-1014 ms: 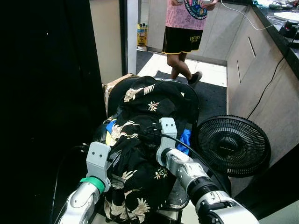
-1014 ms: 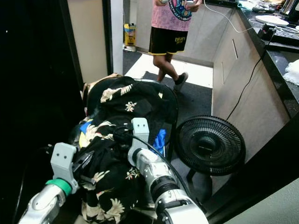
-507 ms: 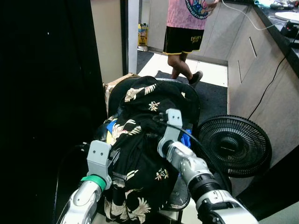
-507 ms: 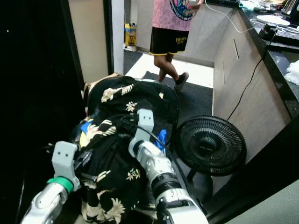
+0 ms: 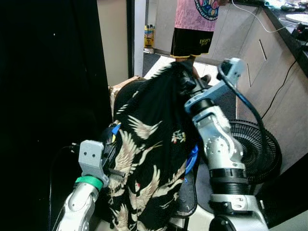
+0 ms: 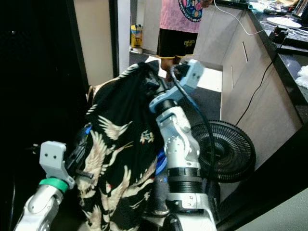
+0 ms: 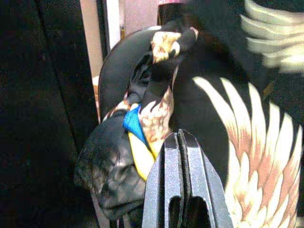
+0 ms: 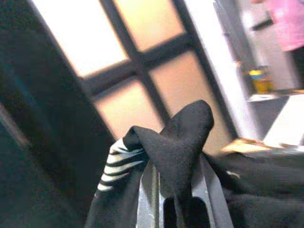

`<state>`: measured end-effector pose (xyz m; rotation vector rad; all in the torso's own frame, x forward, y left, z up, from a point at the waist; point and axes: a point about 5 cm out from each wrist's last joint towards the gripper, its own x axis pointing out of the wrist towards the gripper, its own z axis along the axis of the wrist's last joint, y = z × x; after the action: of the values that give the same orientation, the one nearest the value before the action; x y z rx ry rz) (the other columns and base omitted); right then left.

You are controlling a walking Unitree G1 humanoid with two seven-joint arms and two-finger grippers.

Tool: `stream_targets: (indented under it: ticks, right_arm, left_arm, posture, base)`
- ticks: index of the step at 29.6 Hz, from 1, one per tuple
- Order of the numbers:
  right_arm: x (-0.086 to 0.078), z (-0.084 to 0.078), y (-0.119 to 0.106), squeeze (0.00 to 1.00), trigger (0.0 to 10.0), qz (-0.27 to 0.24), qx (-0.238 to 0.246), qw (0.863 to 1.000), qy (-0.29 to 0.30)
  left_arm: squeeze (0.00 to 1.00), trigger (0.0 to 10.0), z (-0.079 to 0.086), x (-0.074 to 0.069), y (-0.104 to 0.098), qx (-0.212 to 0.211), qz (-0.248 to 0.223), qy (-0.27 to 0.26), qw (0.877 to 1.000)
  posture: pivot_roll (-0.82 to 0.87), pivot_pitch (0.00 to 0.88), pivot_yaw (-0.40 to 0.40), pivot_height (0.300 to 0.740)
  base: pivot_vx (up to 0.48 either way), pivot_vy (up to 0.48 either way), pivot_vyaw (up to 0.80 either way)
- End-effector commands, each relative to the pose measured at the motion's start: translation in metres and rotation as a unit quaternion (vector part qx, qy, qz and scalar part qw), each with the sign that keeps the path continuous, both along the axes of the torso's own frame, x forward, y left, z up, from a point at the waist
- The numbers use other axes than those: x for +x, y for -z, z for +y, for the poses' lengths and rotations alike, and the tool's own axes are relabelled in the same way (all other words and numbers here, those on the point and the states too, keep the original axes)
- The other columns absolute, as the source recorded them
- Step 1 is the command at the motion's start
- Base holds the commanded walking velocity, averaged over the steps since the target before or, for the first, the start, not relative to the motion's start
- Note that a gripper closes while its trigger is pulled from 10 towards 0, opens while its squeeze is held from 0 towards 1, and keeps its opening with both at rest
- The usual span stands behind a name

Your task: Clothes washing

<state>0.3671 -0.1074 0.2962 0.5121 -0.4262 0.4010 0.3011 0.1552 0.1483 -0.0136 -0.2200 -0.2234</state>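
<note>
My right gripper is pinching the black patterned shirt high above the chair; the cloth is draping down. My left gripper is pressing closed beside its lower hem.

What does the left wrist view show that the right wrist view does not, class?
Left wrist view alone: the left gripper, fingers closed together, beside a blue and yellow cloth tucked under the black printed shirt, and the curved black chair back.

Right wrist view alone: the right gripper pinching a peak of the shirt, glass panels behind, and a person in pink.

Shared: the same black shirt.
</note>
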Motion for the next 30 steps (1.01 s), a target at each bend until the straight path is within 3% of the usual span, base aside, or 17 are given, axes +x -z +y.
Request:
stream_targets:
  ticks: [1, 2, 4, 7, 10, 20, 30]
  right_arm:
    - [0.000, -0.008, 0.016, 0.00, 10.0, 0.020, -0.044, 0.998, 0.037]
    - [-0.003, -0.013, 0.025, 0.00, 10.0, 0.033, -0.084, 0.995, 0.053]
    - [-0.005, -0.014, 0.030, 0.00, 10.0, 0.038, -0.104, 0.992, 0.059]
    - [-0.009, -0.019, 0.036, 0.00, 10.0, 0.048, -0.106, 0.991, 0.067]
    - [-0.009, -0.021, 0.039, 0.00, 10.0, 0.052, -0.118, 0.988, 0.079]
    - [-0.007, -0.035, 0.054, 0.00, 10.0, 0.087, -0.158, 0.973, 0.148]
    - [-0.010, -0.039, 0.055, 0.00, 10.0, 0.095, -0.159, 0.971, 0.153]
  left_arm:
    - [0.00, 10.0, -0.006, -0.001, -0.004, -0.009, 0.013, 0.016, 1.000]
    - [0.00, 10.0, -0.009, 0.000, -0.012, 0.000, 0.009, 0.020, 1.000]
    - [0.00, 10.0, -0.011, 0.000, -0.017, 0.011, 0.003, 0.019, 1.000]
    - [0.00, 10.0, -0.011, 0.004, -0.029, 0.026, -0.010, 0.009, 1.000]
    - [0.00, 10.0, -0.010, 0.007, -0.035, 0.016, -0.012, 0.008, 1.000]
    - [0.00, 10.0, 0.007, 0.015, -0.067, 0.039, -0.045, -0.032, 0.998]
    - [0.00, 10.0, 0.004, 0.018, -0.073, 0.040, -0.032, -0.036, 0.998]
  posture:
    - [-0.03, 0.001, 0.009, 0.740]
    - [-0.03, 0.000, 0.010, 0.740]
    - [-0.03, 0.000, 0.013, 0.740]
    - [-0.03, 0.000, 0.019, 0.740]
    - [-0.03, 0.000, 0.022, 0.740]
    - [-0.03, 0.000, 0.046, 0.740]
    - [-0.04, 0.009, 0.048, 0.740]
  base:
    - [0.000, 0.000, 0.00]
    - [0.000, 0.000, 0.00]
    - [0.000, 0.000, 0.00]
    - [0.000, 0.000, -0.53]
    - [0.000, 0.000, -0.80]
    - [0.000, 0.000, -0.80]
    - [0.000, 0.000, -0.80]
